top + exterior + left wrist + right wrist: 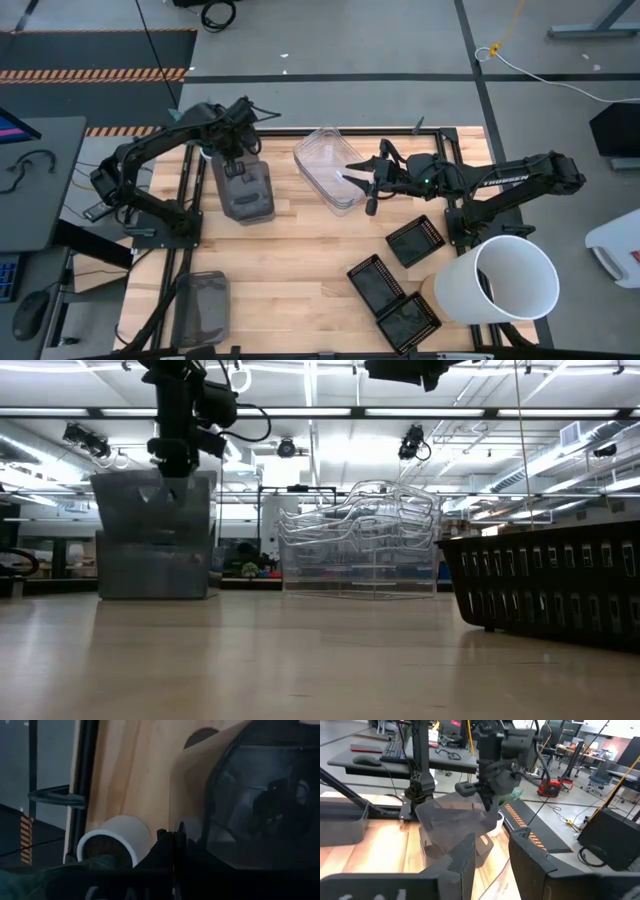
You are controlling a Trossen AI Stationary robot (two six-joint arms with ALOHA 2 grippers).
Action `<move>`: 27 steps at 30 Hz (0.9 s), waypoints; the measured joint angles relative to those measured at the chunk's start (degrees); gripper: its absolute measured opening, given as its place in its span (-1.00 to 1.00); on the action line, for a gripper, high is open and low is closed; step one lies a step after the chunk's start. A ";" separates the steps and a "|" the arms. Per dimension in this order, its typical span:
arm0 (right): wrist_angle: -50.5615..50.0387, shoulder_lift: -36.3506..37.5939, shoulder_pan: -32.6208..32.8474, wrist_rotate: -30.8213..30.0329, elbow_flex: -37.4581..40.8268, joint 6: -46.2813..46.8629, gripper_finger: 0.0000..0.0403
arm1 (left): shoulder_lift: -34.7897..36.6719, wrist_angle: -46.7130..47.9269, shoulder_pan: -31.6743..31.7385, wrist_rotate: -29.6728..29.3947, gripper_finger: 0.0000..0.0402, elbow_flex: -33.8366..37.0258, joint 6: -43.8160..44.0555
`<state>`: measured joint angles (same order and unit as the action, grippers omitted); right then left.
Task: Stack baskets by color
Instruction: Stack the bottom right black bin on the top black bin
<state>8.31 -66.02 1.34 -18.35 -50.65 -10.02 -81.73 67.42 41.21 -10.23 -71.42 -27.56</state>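
My left gripper [233, 150] is shut on a smoky grey basket [246, 190] at the table's far left. Under it stands a second grey basket [479, 851]. A stack of clear baskets [328, 166] rests on the table at the far middle. My right gripper [354, 172] hangs level above the stack's right side, open, with nothing between its fingers [465, 862]. Another grey basket [201, 306] sits at the near left. Three black mesh baskets [414, 240] [376, 281] [408, 320] lie at the near right. My left gripper pinches the grey basket's upper rim [481, 811] between its two fingers, coming steeply from above. The basket hangs below the fingers, slightly tilted in the right wrist view. Its lower part is in or just over the second grey basket; whether they touch I cannot tell.
A large white bucket [503, 280] lies at the near right corner beside the mesh baskets. A small white pot [115, 842] stands by the left arm near the table's far left edge. Bare wood shows across the table's middle [300, 260].
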 joint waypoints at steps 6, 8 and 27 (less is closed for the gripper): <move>0.05 0.00 0.00 0.00 0.00 0.00 -0.39 | 0.00 -0.02 -0.64 2.36 -0.98 1.54 -0.20; 0.12 0.00 0.00 0.01 0.00 -0.02 -0.39 | 0.00 0.45 -1.16 3.38 -0.96 1.82 -0.19; 0.20 0.00 0.00 0.02 0.00 -0.03 -0.39 | 0.00 -0.24 -8.09 2.72 -0.49 2.85 -1.34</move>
<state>8.51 -66.02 1.34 -18.33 -50.65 -10.06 -81.73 67.17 33.12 -7.52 -68.58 -28.91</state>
